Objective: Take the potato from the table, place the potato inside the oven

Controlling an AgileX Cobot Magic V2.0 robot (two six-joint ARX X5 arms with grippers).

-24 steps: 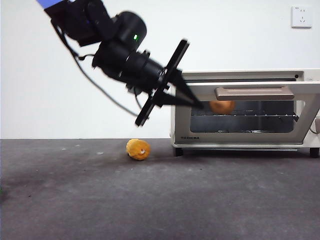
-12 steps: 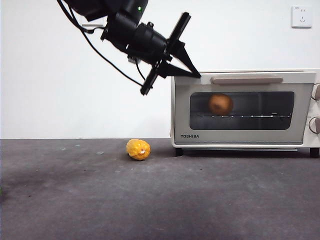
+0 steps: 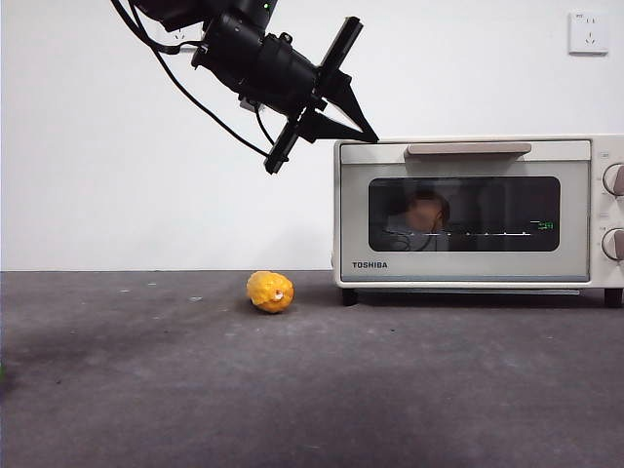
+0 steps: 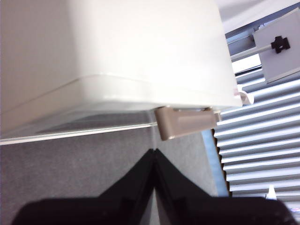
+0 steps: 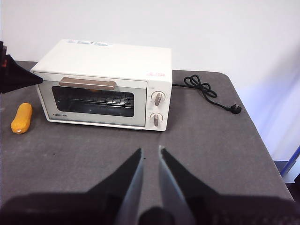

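the left gripper (image 3: 361,125) is hanging in the upper middle of the front view, its two black jaws pressed together to a point and holding nothing, the tip sitting just above the top left corner of the oven (image 3: 468,273). in the left wrist view the closed tips (image 4: 153,152) are pointing at the beige bar handle (image 4: 185,123) close below the oven's cream top. the oven door is standing shut, and the potato (image 3: 427,210) is showing dimly as a brown round shape behind the dark glass, on the wire rack (image 3: 468,234). a bumpy yellow-orange object (image 3: 270,292) is lying on the table (image 3: 312,390) left of the oven. the right gripper (image 5: 151,157) is waiting well back from the oven, its jaws slightly parted and empty.
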